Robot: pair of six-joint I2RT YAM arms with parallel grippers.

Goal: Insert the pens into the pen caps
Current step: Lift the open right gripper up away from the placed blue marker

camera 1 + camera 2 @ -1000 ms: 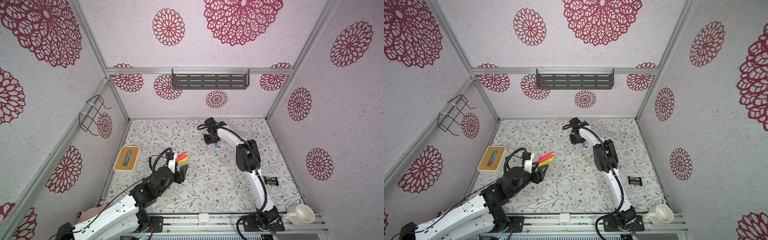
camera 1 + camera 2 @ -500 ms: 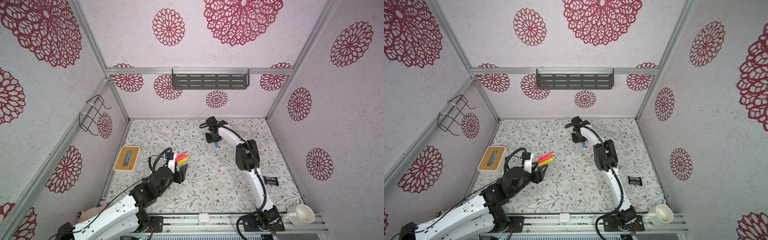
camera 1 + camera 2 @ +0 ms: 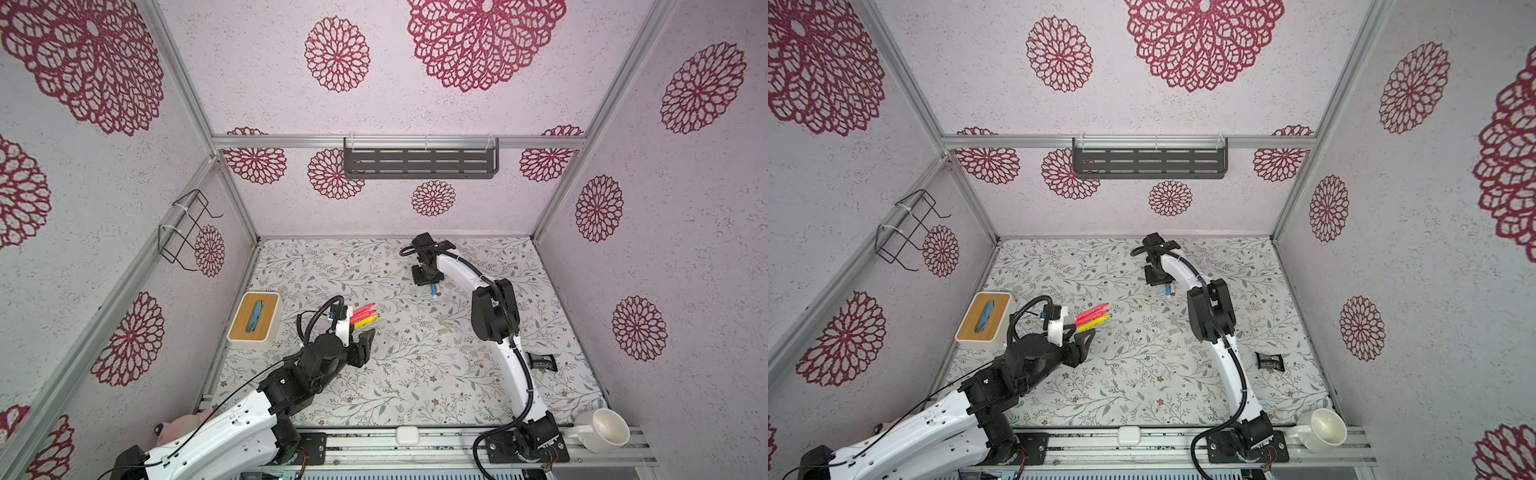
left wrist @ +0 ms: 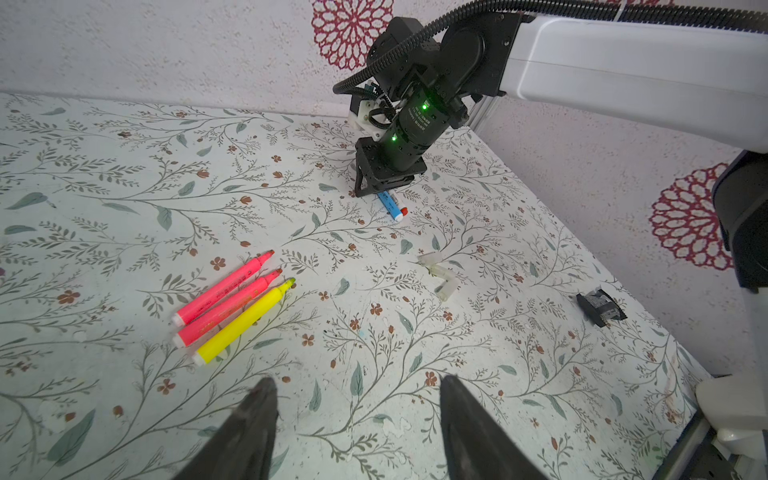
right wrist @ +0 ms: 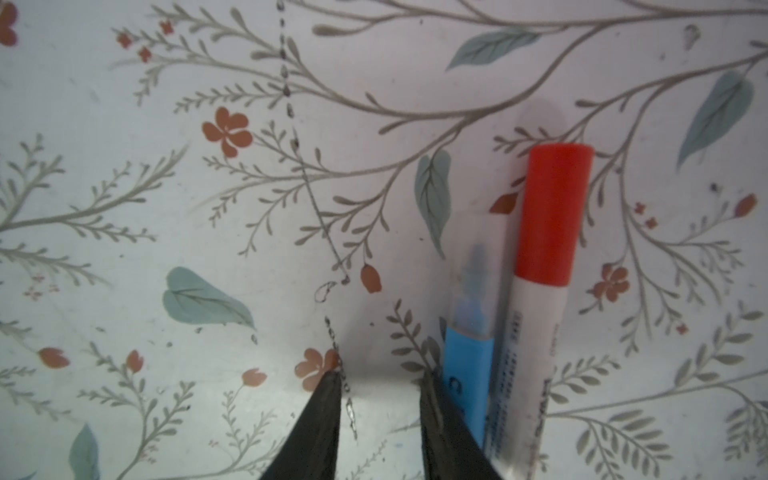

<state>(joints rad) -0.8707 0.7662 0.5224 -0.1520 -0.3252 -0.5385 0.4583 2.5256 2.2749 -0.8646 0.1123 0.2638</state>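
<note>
Lying flat, two pink pens (image 4: 224,286), one yellow pen (image 4: 245,321), three clear caps (image 4: 441,273)

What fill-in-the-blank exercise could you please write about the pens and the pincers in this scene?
Beside the two pink pens lies a third pen, coloured ___.
The white pen wears a ___ cap.
The right pincer stands open, gripping ___.
Missing words: yellow; red; nothing.
</note>
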